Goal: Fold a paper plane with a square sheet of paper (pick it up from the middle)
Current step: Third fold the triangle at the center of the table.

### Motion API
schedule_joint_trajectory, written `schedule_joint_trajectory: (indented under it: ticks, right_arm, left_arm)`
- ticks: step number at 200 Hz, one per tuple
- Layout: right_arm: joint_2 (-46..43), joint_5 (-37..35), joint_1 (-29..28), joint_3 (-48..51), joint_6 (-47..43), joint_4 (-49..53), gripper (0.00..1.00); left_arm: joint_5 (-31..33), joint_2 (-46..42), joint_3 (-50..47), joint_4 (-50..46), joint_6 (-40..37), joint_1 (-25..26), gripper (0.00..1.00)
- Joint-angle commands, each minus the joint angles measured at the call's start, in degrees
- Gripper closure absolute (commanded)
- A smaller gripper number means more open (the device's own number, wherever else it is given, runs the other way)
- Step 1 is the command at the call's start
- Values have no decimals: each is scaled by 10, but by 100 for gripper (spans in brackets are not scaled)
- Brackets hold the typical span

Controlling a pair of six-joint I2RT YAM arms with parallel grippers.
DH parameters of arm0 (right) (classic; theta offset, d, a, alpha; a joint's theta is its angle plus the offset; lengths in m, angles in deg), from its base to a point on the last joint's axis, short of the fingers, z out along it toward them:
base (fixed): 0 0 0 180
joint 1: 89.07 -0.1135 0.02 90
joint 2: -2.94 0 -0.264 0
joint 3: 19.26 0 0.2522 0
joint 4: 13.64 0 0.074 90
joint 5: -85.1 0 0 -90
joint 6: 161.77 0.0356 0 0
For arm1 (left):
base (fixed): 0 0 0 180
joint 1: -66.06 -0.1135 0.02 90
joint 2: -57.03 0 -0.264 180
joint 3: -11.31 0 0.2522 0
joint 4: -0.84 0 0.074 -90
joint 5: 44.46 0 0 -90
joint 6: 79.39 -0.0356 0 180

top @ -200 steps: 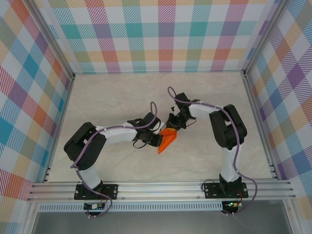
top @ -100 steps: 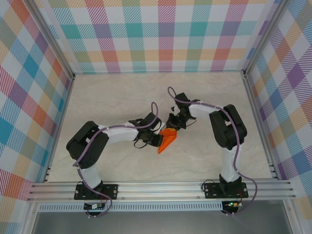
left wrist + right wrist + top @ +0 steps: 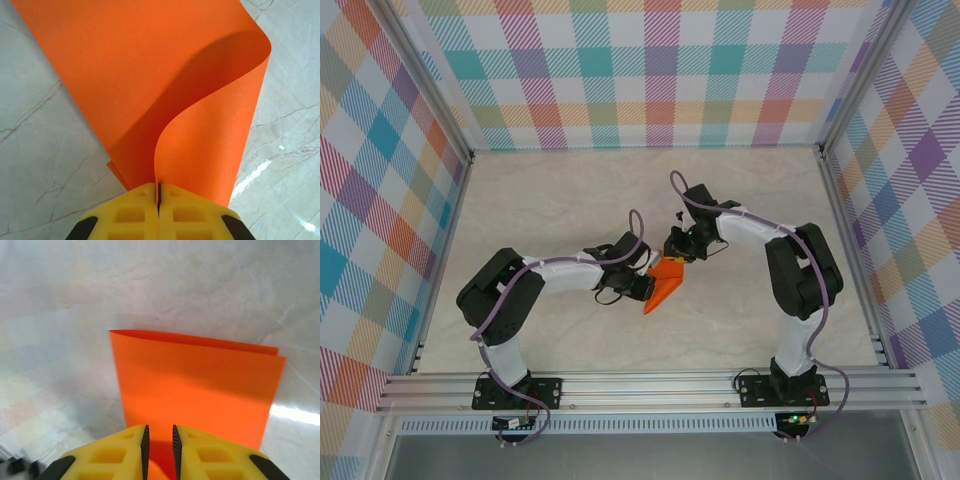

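The square sheet of paper (image 3: pixel 666 289) sits doubled over at the middle of the table (image 3: pixel 540 210). The left gripper (image 3: pixel 158 192) has its yellow fingers pressed flat together on the loose edges, probably to keep the two layers matched while the bend (a soft curl, not a crease) gets flattened. The right gripper (image 3: pixel 159 437) noses in at the opposite edge with its fingers a narrow slit apart, apparently not clamping the sheet. Both arms are elbowed outward, with forearms converging on the centre and wrists tipped down toward the paper.
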Motion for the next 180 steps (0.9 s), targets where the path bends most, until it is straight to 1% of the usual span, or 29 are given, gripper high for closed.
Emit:
schedule_joint_trajectory:
  ticks: [1, 10, 35, 80, 143, 180]
  right_arm:
    - [-29, 11, 1, 23, 4, -7, 78]
    - [-23, 25, 1, 23, 6, -13, 80]
    - [10, 32, 1, 9, 10, -20, 86]
    - [70, 26, 1, -12, 2, -15, 89]
    - [81, 15, 0, 3, 1, -17, 90]
    - [77, 17, 1, 9, 4, -21, 90]
  left_arm:
    - [-3, -14, -19, -7, 11, -3, 95]
    - [-5, -19, -19, -4, 14, -3, 95]
    - [-11, -22, -17, -3, 16, -3, 94]
    - [-26, -27, -16, 2, 27, -3, 93]
    - [-33, -46, -17, 7, 45, -3, 91]
    - [-28, -35, -21, 8, 49, -3, 91]
